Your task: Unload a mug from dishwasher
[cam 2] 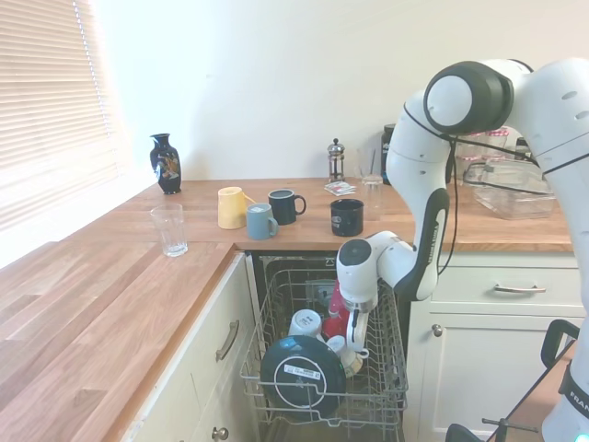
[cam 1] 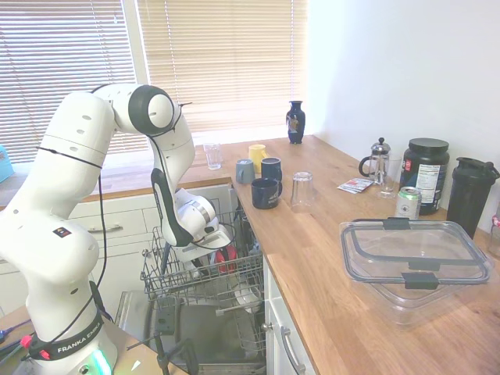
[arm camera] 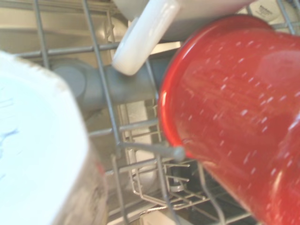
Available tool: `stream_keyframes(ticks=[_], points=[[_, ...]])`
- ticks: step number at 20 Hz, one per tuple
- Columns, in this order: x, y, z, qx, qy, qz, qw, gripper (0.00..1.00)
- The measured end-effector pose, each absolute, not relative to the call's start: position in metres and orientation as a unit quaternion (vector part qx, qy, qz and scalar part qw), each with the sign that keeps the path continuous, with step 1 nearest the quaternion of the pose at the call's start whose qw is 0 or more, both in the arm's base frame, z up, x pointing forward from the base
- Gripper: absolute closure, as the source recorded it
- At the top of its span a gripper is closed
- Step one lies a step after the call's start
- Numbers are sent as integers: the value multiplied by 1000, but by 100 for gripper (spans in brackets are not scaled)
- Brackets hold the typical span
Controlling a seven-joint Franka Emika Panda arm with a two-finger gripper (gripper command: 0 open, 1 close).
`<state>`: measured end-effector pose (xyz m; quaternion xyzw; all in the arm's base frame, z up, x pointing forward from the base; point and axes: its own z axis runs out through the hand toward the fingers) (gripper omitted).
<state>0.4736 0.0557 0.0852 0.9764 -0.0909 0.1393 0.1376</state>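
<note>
The glossy red mug [cam 2: 335, 311] sits tilted in the dishwasher's grey wire rack [cam 2: 265, 366], among white cups. My gripper [cam 2: 354, 333] reaches down into the rack right beside the mug, on its right in the second exterior view. From the first exterior view, the mug [cam 1: 226, 258] shows as a red patch just right of the gripper [cam 1: 205, 251], inside the pulled-out rack [cam 1: 166, 283]. In the wrist view the mug [arm camera: 234, 117] fills the right half, very close, over the rack wires. The gripper does not hold it.
A white cup [cam 2: 305, 322] and a dark round lid [cam 2: 299, 373] share the rack. Dark blue mugs [cam 1: 266, 191], a yellow mug [cam 1: 257, 156], an upturned glass [cam 1: 301, 190] and a clear lidded box [cam 1: 414, 254] stand on the wooden counter [cam 1: 312, 258]. White drawer cabinets [cam 2: 502, 304] flank the dishwasher.
</note>
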Motion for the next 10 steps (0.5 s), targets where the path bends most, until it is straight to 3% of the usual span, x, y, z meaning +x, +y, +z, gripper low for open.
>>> stream_keyframes(ticks=[10], points=[[479,51,76,970,-86,172,151,0]])
